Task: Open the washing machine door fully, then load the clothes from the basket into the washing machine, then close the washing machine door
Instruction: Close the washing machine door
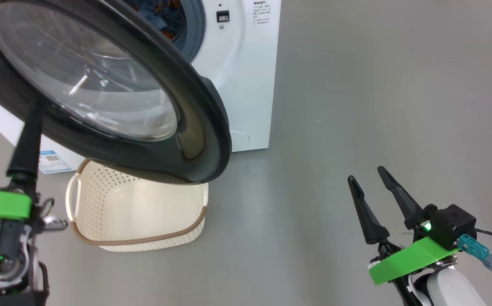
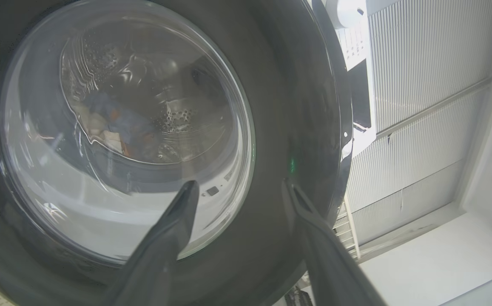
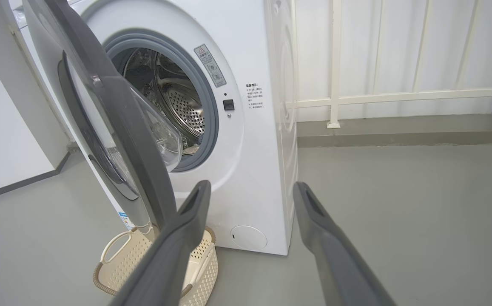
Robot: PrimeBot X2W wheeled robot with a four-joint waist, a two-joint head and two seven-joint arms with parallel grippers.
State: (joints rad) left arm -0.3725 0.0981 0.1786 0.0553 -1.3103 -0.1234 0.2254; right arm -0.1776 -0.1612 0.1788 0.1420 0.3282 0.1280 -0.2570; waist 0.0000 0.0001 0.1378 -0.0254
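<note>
Now the left hand [image 2: 239, 183], spread wide, should press the door [image 1: 203, 127] near its free rim, steadily, until latched; right hand [image 1: 366, 174] wide too

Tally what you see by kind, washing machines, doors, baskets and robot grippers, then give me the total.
Big white front-loading washing machine: 1
Round glossy black door: 1
Cream perforated plastic basket: 1
Grippers with long dark fingers: 2, left gripper, right gripper
Total: 5

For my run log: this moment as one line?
door: part open | basket: looks empty | clothes: in washer | left gripper: open, near door | right gripper: open, free
</note>
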